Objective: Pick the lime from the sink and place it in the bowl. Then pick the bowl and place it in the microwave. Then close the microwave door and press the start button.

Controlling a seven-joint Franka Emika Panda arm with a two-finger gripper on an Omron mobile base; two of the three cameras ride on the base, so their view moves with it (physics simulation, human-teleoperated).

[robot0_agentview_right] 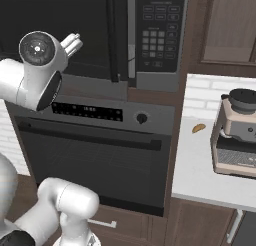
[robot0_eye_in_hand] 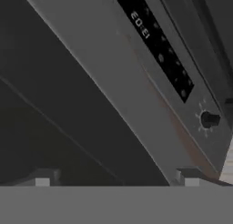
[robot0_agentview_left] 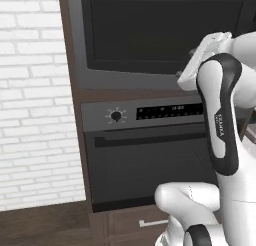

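The microwave [robot0_agentview_right: 156, 79] is built in above the oven, and its keypad [robot0_agentview_right: 160, 35] is on the right. Its door [robot0_agentview_left: 160, 35] with the big black window [robot0_agentview_right: 55, 15] looks partly open, standing out from the front. My gripper [robot0_eye_in_hand: 117, 181] is held close to the lower edge of that door, and the hand [robot0_agentview_left: 207, 47] is raised in front of it. The two fingertips [robot0_eye_in_hand: 43, 180] stand far apart with nothing between them, so the gripper is open. The lime, the bowl and the sink are out of view.
Below the microwave is an oven [robot0_agentview_left: 145, 170] with a knob [robot0_agentview_right: 142, 118], a display strip [robot0_eye_in_hand: 157, 50] and a bar handle. To the right, a white counter [robot0_agentview_right: 192, 175] carries a coffee machine [robot0_agentview_right: 237, 135] and a small brown item [robot0_agentview_right: 199, 128]. A white brick wall [robot0_agentview_left: 30, 90] is at the left.
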